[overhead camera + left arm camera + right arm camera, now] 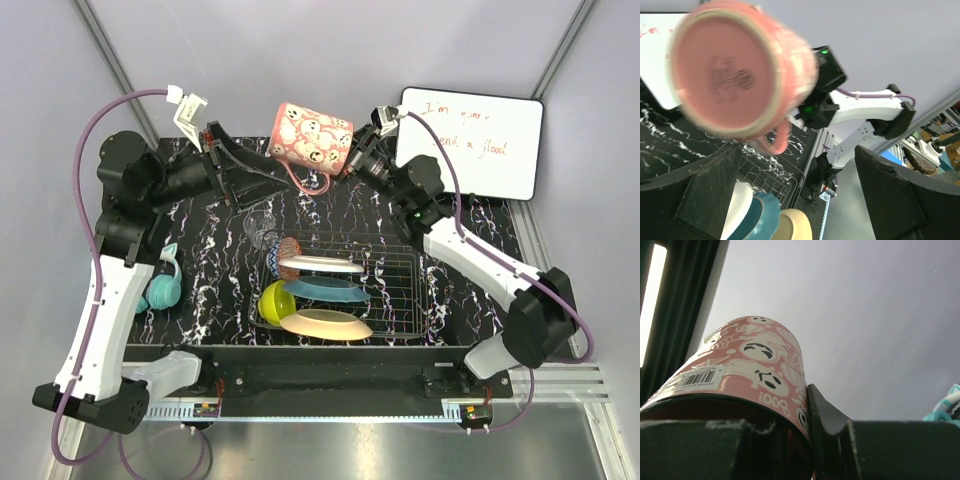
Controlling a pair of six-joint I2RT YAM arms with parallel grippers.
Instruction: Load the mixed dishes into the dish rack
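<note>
A pink cup [312,137] with white ghost faces hangs tilted in the air above the back of the mat. My right gripper [352,158] is shut on its rim, one finger inside and one outside [827,415]. My left gripper [275,168] stands wide open just left of the cup, whose base [735,75] shows in the upper left of the left wrist view. The dish rack [400,275] holds a white plate [320,265], a teal plate [325,290], a cream plate [325,324], a yellow-green bowl [272,302] and a small red-patterned bowl [287,246]. A clear glass [262,228] stands on the mat behind the rack.
A white board with red writing [480,140] leans at the back right. A teal rounded object [163,288] lies on the black marbled mat [200,260] beside the left arm. The right half of the rack shows bare wires.
</note>
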